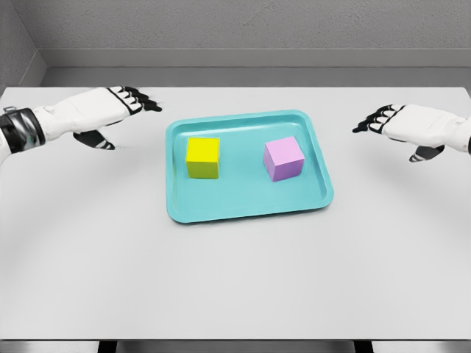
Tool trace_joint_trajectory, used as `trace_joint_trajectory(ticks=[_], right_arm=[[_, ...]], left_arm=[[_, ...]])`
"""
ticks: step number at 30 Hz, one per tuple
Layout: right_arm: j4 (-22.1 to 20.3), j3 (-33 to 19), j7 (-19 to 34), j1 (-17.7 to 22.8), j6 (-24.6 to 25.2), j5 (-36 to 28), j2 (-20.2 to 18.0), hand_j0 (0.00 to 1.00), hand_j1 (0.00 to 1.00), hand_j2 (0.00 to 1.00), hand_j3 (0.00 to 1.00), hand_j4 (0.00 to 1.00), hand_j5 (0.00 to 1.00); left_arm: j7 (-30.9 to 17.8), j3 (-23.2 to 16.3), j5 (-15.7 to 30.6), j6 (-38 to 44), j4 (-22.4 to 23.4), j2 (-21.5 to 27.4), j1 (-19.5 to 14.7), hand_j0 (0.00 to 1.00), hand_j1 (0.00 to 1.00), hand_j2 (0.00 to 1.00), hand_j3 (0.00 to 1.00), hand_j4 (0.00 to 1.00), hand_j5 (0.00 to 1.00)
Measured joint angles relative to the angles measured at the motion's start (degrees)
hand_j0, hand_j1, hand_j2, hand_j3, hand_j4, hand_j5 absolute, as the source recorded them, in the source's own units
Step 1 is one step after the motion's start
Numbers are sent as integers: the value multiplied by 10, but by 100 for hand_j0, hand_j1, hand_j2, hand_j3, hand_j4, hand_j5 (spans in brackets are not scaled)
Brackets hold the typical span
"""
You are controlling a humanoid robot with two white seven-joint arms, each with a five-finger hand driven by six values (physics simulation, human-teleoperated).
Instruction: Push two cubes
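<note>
While neither cube is touched yet, the left hand (110,110) hovers over the table (235,279) left of the teal tray (246,209), fingers loosely spread and holding nothing. Inside the tray, the yellow cube (203,157) sits toward its left and the purple cube (283,158) toward its right, apart from each other. The right hand (401,123) hangs to the tray's right, likewise relaxed and empty. A likely risk: either hand catching the raised rim and shoving the whole tray, or a high push tipping a cube instead of sliding it
</note>
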Motion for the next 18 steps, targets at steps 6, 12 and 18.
trace_joint_trajectory(ticks=[6, 12, 18], right_arm=[[13, 10, -21, -18, 1, -4, -5, 100, 100, 100, 100, 100, 100], [37, 41, -29, -62, 11, 1, 15, 82, 82, 82, 82, 82, 82], [65, 82, -14, -88, 9, 68, 65, 63, 63, 63, 63, 63, 63]], left_arm=[[-5, 4, -7, 0, 32, -15, 1, 100, 100, 100, 100, 100, 100], [-6, 2, -17, 0, 60, -36, 3, 100, 100, 100, 100, 100, 100], [-26, 1, -32, 0, 37, -41, 10, 100, 100, 100, 100, 100, 100]])
